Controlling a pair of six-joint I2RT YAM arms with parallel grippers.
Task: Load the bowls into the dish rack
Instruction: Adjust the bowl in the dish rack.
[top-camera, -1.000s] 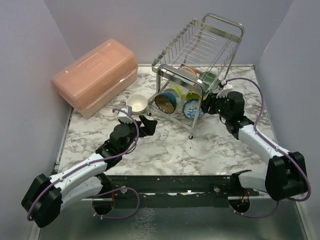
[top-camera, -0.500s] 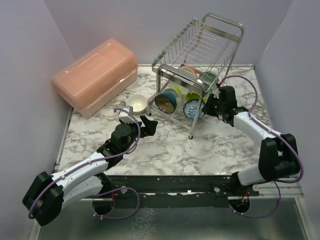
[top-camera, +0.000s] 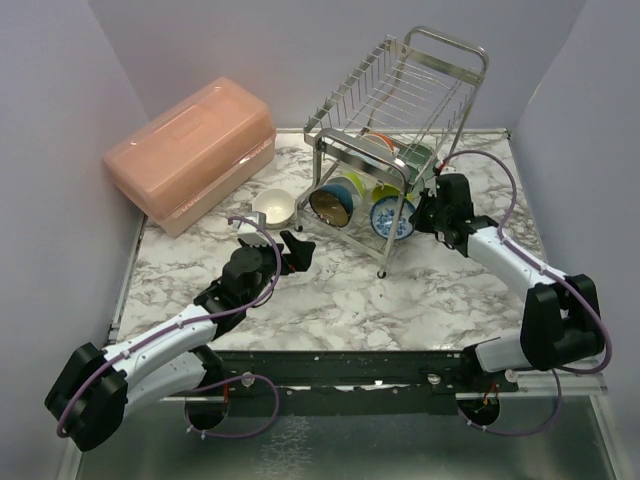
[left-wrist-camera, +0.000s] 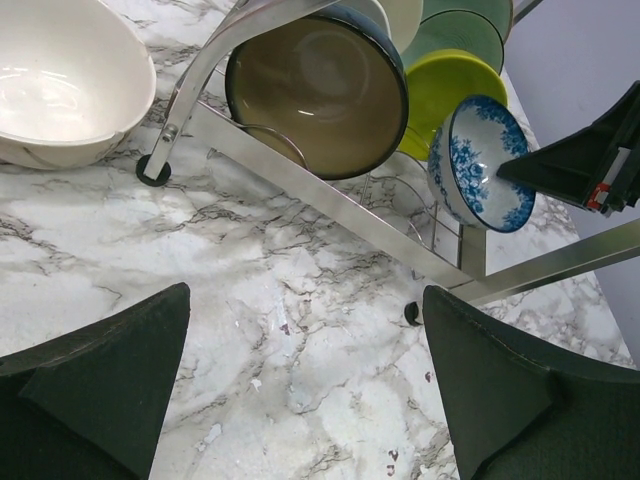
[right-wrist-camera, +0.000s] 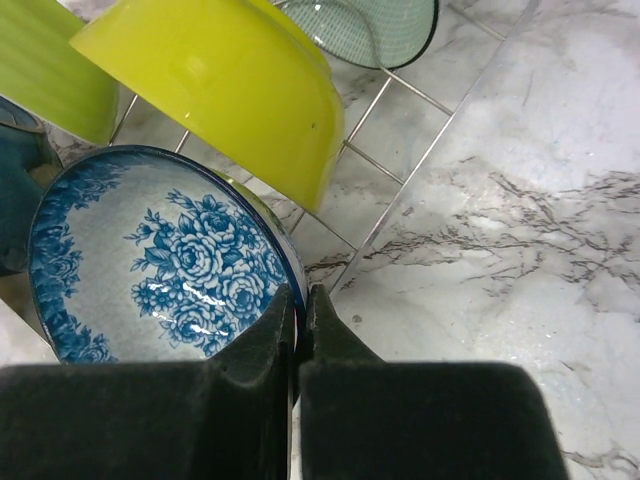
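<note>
The dish rack (top-camera: 400, 90) stands at the back right, with several bowls on edge in its lower tier. The blue-and-white bowl (right-wrist-camera: 160, 260) is nearest the rack's right end. My right gripper (right-wrist-camera: 298, 300) is shut on its rim, one finger inside the bowl and one outside. Beside it lean a lime bowl (right-wrist-camera: 220, 90) and a mint green bowl (right-wrist-camera: 370, 30). A teal bowl with a brown inside (left-wrist-camera: 315, 90) stands further left in the rack. A white bowl (top-camera: 274, 207) sits on the table left of the rack. My left gripper (top-camera: 297, 247) hovers open just in front of it, holding nothing.
A pink lidded plastic box (top-camera: 190, 150) lies at the back left, close to the white bowl. The rack's chrome leg and foot (left-wrist-camera: 153, 170) stand between the white bowl and the teal bowl. Grey walls close in the table on three sides.
My right gripper has reached in to the rack's right end and shut on the blue-and-white bowl's rim. The left arm has barely moved.
</note>
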